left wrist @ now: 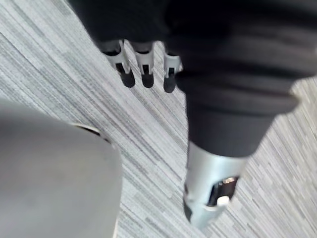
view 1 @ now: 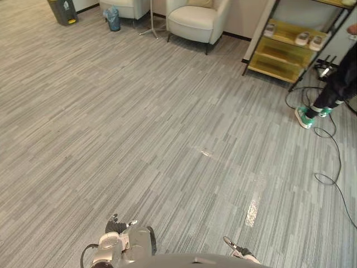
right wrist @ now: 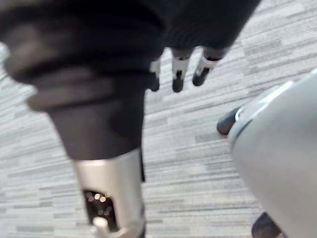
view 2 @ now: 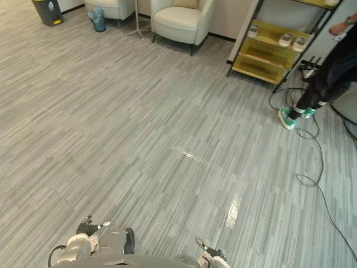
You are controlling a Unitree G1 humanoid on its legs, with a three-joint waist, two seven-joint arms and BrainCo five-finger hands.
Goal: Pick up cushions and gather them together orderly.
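Cushion (view 2: 186, 3) leans on armchair (view 2: 175, 21) back; long axis runs crosswise.

An armchair (view 1: 192, 21) stands far ahead, a shelf rack (view 1: 281, 53) right of it, a person (view 1: 334, 89) beside that.

left hand (left wrist: 233, 89) (fingers (left wrist: 144, 74) loosely straight) hangs above grey striped carpet (left wrist: 59, 69).

head stereo pair up high, aimed down and forward across the grey carpet (view 1: 167, 111) toward armchair (view 1: 196, 21) and shelf (view 1: 281, 56), near-identical overlap, wrist cams right up close behind left hand (left wrist: 208, 54) and right hand (right wrist: 99, 49), facing that same carpet
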